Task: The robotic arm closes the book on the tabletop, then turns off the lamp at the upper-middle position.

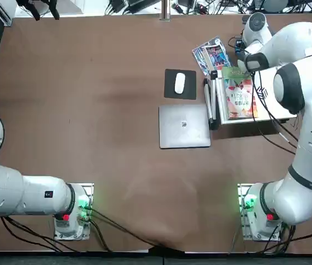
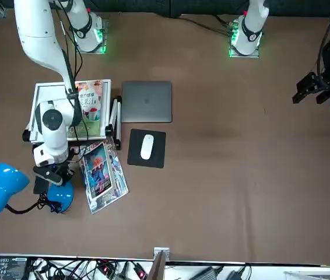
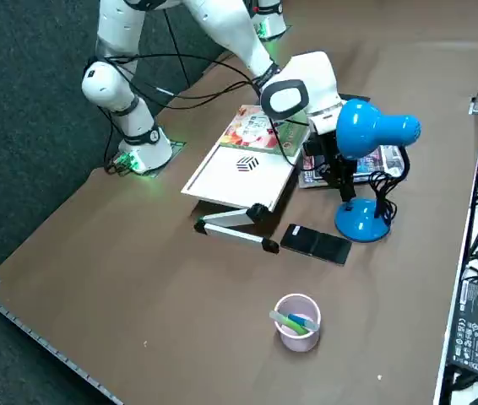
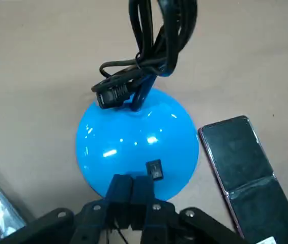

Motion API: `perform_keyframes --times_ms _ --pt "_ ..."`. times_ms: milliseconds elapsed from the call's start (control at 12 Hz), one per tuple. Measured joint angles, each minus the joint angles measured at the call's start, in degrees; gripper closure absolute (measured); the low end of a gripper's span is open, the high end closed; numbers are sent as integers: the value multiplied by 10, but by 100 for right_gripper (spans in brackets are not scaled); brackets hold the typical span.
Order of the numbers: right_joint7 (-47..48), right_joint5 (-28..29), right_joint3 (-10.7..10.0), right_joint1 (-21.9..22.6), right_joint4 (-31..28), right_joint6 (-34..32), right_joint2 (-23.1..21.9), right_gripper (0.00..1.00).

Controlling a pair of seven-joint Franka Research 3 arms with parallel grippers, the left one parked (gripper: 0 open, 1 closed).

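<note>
1. From here the right gripper (image 4: 131, 181) is above the lamp's round blue base (image 4: 126, 137), its two fingers pressed together with nothing between them. They look set to push rather than pinch.
2. The book (image 1: 238, 97) lies with its cover up on the white board (image 3: 237, 175), looking shut; I'd say only the lamp is left.
3. The small black switch (image 4: 154, 169) sits just beside the fingertips, toward the phone (image 4: 251, 178). Come straight down and they may land on smooth blue plastic instead, so a small sideways correction seems called for.
4. Even on the switch, pressing its wrong half could do nothing. I can't tell whether the lamp is lit.
5. A push off centre could make the base skid or tip, since it looks light and nothing holds it.
6. The bundled cord (image 4: 154, 51) hangs by the neck, and the lamp's head (image 3: 378, 129) is up close to the wrist of the robotic arm (image 2: 51, 119). A careless swing could snag one or knock the other.
7. Sliding too far might shove the base into the phone or the glossy magazine (image 2: 104, 175).
</note>
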Motion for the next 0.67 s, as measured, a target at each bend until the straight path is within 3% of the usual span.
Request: perform_keyframes --times_ms 667 --pt "-9 0 -2 -8 1 1 0 99"
